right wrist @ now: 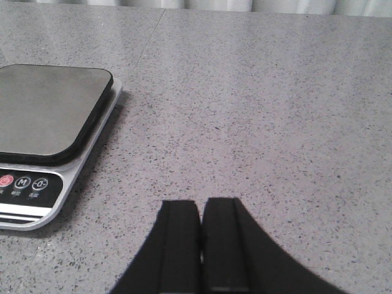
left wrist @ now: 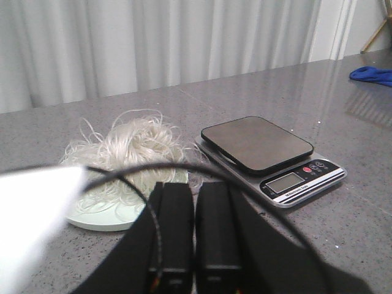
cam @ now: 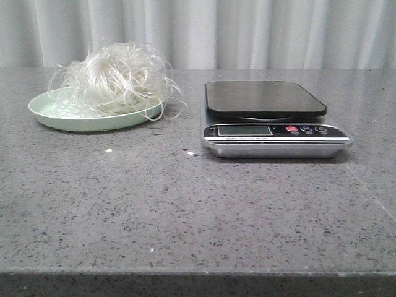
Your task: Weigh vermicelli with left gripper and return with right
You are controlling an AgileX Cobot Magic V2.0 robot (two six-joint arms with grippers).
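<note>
Pressing its two black fingers together with nothing between them, the left tool hangs above the grey speckled surface, short of the vermicelli and apart from it. That fluffy white tangle is heaped on a pale green plate toward the surface's far left part, with loose curly strands spilling over the plate's rim. Beside the plate, on its right and not touching it, stands a kitchen scale with a bare dark platform and a display strip facing the near edge. The right tool is likewise closed and empty, over bare surface to the right of the scale and well apart from the vermicelli. A blue cloth lies farther off.
</note>
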